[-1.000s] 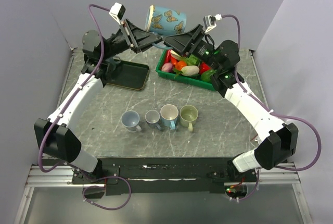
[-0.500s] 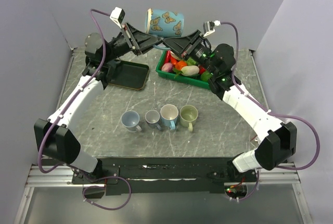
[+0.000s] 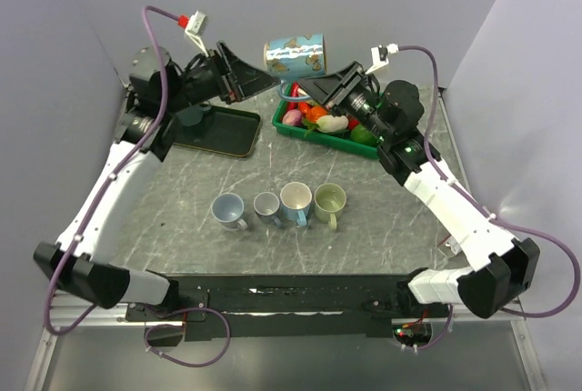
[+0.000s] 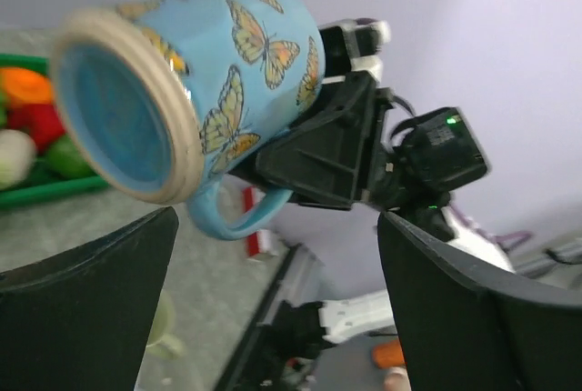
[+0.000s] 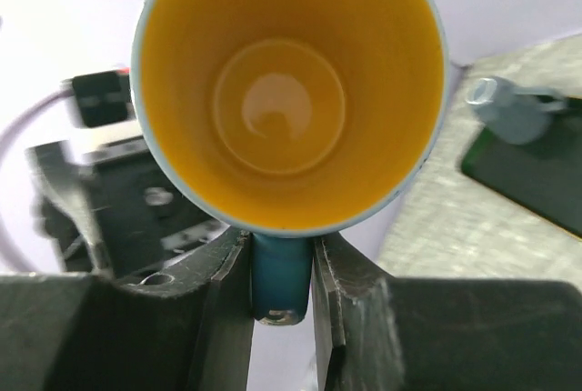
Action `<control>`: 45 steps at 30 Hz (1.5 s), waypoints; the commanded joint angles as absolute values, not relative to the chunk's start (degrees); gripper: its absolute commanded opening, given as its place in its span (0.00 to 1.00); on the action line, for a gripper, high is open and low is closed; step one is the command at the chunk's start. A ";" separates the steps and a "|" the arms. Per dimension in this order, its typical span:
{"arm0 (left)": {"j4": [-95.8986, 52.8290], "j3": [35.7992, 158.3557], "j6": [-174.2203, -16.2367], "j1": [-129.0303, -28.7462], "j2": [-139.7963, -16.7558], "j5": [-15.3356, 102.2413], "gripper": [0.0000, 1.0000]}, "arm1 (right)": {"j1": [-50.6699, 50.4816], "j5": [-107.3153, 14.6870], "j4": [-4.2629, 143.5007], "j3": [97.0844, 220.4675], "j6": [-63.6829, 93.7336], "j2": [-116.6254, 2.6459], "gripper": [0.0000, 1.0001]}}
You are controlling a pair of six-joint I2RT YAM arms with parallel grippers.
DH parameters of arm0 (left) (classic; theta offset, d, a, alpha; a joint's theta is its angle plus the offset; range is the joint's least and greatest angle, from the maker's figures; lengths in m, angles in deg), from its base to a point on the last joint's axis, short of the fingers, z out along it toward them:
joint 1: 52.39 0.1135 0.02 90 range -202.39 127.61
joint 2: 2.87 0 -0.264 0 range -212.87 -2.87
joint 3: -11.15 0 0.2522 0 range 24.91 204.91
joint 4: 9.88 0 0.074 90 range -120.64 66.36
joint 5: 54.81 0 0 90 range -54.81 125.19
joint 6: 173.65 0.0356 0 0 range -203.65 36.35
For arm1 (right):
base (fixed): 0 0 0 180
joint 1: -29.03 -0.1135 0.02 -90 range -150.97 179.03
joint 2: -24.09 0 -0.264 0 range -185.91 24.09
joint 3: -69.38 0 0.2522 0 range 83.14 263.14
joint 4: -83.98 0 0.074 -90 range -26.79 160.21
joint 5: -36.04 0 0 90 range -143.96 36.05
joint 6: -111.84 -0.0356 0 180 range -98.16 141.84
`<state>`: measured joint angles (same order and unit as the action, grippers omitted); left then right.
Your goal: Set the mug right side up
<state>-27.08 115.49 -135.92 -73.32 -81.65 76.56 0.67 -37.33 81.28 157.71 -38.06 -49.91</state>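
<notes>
A light blue mug (image 3: 294, 55) with butterflies hangs in the air at the back, lying on its side above the green basket. My right gripper (image 3: 309, 93) is shut on its blue handle (image 5: 282, 273). In the right wrist view the mug's yellow inside (image 5: 286, 91) faces the camera, and the gripper (image 5: 282, 293) clamps the handle from both sides. My left gripper (image 3: 253, 82) stands open just left of the mug, touching nothing. The left wrist view shows the mug's base (image 4: 123, 109) above the wide-open left gripper (image 4: 273, 305), with the right gripper (image 4: 327, 150) behind it.
A green basket (image 3: 318, 135) of toy fruit stands below the mug. A dark tray (image 3: 223, 132) lies to its left, under my left arm. Several upright mugs (image 3: 277, 205) stand in a row nearer the front.
My right gripper shut on the handle, then my left gripper let go of the mug. The mug now lies more level on its side.
</notes>
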 commanded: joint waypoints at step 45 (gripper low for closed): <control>-49.83 118.60 -114.50 -72.96 -84.87 46.71 0.96 | -7.71 -94.21 36.81 134.12 -11.29 -36.73 0.00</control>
